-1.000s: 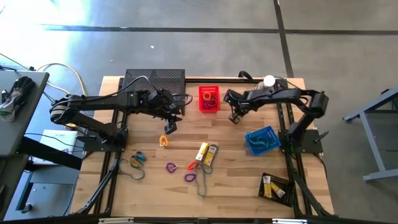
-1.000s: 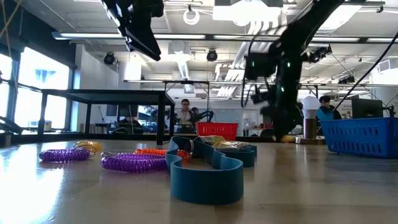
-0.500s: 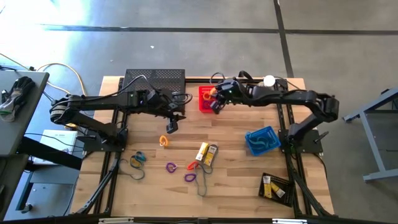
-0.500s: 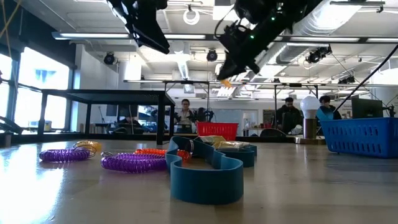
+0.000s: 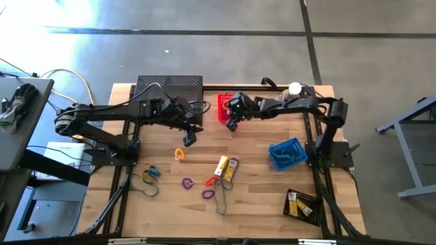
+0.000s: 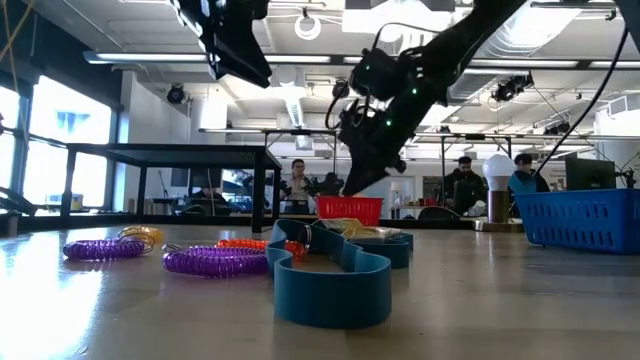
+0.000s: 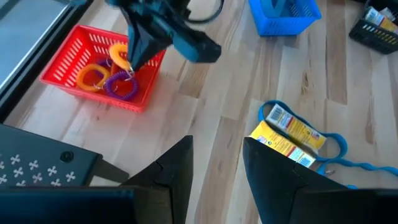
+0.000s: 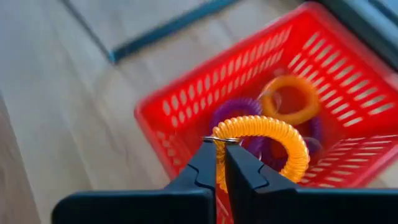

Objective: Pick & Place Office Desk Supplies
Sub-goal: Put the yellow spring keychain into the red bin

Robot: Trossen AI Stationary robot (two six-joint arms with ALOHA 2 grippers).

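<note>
High view, table (image 5: 259,197): wooden top with supplies scattered toward the front, namely a yellow coil (image 5: 179,154), purple coils (image 5: 187,182), yellow boxes (image 5: 226,168) and thin band loops (image 5: 146,184).
Right arm: a second ago it was off to the right, then it swung across above the red basket (image 5: 225,102). Now it has pulled back a little and sits at the basket's front edge.
Left arm: hasn't budged, parked over the table near the black mesh shelf (image 5: 170,87).
Right gripper (image 8: 220,153): fingers nearly closed, pinching the metal ring of an orange coil (image 8: 273,137) that dangles just over the basket, with orange and purple coils already inside.
Left gripper (image 7: 216,163): fingers spread apart, holding nothing.
What it means: looks like the drop is next. The coil isn't released yet, and plenty is left on the table.
</note>
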